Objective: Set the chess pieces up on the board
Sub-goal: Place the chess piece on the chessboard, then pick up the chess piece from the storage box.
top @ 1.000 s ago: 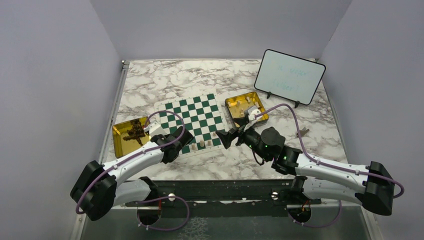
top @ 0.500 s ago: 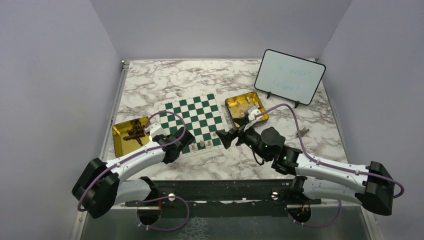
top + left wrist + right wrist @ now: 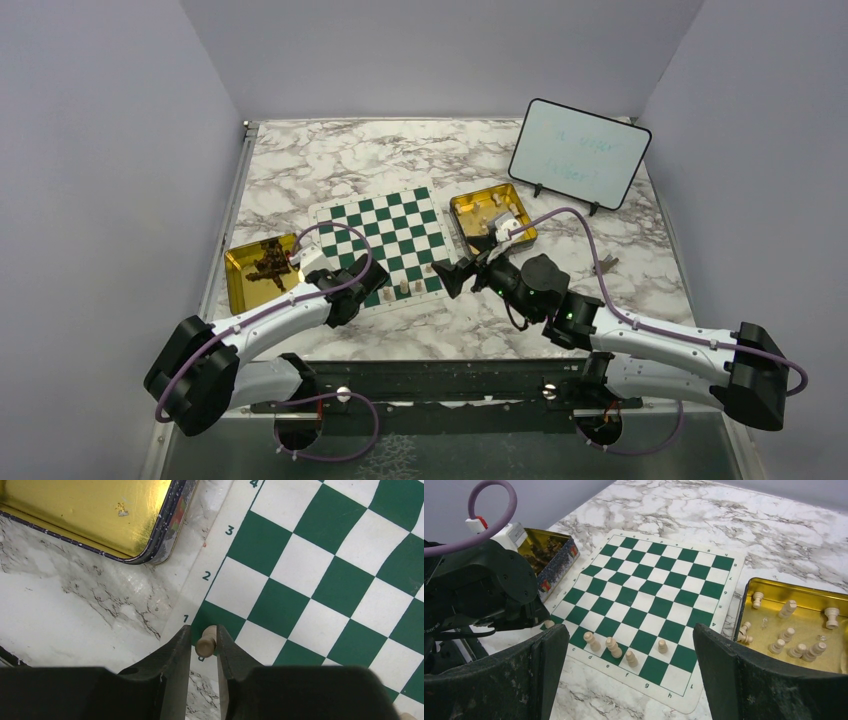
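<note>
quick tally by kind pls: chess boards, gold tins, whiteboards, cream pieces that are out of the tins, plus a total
chess board: 1
gold tins: 2
whiteboard: 1
cream pieces out of the tins: 5 (4 standing on the board, 1 between the left fingers)
total: 9

Two white arms, black at the joints: left arm (image 3: 270, 320), right arm (image 3: 650, 345). A purple cable (image 3: 590, 250) loops along each one. Black fingers (image 3: 749, 680), scuffed and dusty. Tiny green lights (image 3: 531, 292) on the right arm.
</note>
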{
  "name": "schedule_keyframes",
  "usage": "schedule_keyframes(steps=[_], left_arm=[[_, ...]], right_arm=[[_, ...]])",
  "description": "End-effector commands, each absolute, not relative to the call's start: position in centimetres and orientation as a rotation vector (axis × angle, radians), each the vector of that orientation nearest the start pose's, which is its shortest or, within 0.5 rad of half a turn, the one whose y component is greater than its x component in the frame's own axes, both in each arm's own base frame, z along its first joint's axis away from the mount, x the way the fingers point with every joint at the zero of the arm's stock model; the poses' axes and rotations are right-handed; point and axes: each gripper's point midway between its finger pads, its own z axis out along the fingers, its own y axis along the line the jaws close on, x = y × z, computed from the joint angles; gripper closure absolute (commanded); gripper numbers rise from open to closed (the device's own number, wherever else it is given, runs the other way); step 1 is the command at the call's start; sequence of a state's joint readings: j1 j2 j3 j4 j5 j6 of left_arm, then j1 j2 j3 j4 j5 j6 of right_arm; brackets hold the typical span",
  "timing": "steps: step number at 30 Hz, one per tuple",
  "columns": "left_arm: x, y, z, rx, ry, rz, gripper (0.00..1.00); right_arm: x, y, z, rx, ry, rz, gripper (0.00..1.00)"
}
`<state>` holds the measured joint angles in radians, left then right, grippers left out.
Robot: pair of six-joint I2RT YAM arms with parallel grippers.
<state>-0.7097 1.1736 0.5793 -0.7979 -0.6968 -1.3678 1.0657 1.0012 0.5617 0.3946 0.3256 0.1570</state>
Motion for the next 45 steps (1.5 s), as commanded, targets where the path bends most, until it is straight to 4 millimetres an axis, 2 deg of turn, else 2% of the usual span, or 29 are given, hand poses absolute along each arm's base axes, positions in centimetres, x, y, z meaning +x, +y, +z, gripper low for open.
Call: schedule_keyframes(steps=[1, 7, 11, 18, 23, 25, 26, 28, 29, 33, 37, 41, 45], left_arm=[[19.9, -6.5, 4.1, -0.861, 2.272, 0.236, 0.73], [20.0, -6.8, 4.3, -0.862, 2.279, 0.223, 0.70], [20.4, -7.3, 5.1, -0.860, 2.273, 0.194, 0.68], [21.7, -8.1, 8.4, -0.842, 2.234, 0.130, 0.61], [23.3, -8.3, 11.8, -0.804, 2.145, 0.067, 0.56], [24.8, -9.0, 13.6, -0.696, 2.106, 0.032, 0.53], [25.5, -9.5, 14.3, -0.631, 2.094, 0.013, 0.44], [26.6, -10.5, 15.4, -0.511, 2.087, -0.010, 0.05], [27.0, -11.3, 15.9, -0.448, 2.098, -0.025, 0.02], [28.2, -13.3, 16.9, -0.267, 2.125, -0.054, 0.01], [29.6, -15.0, 16.9, -0.174, 2.190, -0.200, 0.01], [31.1, -15.0, 16.1, -0.125, 2.267, -0.415, 0.01], [31.4, -15.3, 16.2, 0.034, 2.275, -0.578, 0.02]], right_arm=[[22.2, 29.1, 22.8, -0.483, 1.594, 0.650, 0.00], [22.1, 29.2, 22.5, -0.486, 1.599, 0.651, 0.00], [22.0, 29.3, 22.3, -0.488, 1.612, 0.660, 0.00], [21.3, 30.3, 20.9, -0.474, 1.684, 0.737, 0.00], [21.7, 29.6, 19.9, -0.395, 1.745, 0.719, 0.00], [22.4, 28.9, 19.5, -0.347, 1.777, 0.656, 0.00], [22.8, 28.4, 19.3, -0.324, 1.793, 0.614, 0.00], [23.7, 27.4, 19.0, -0.285, 1.815, 0.522, 0.00], [24.2, 27.0, 18.7, -0.276, 1.826, 0.472, 0.00], [25.6, 26.0, 18.9, -0.249, 1.849, 0.345, 0.00], [27.0, 26.0, 19.3, -0.255, 1.863, 0.327, 0.00], [29.4, 25.0, 18.8, -0.243, 1.898, 0.273, 0.00], [32.5, 23.1, 17.4, -0.214, 1.966, 0.226, 0.01]])
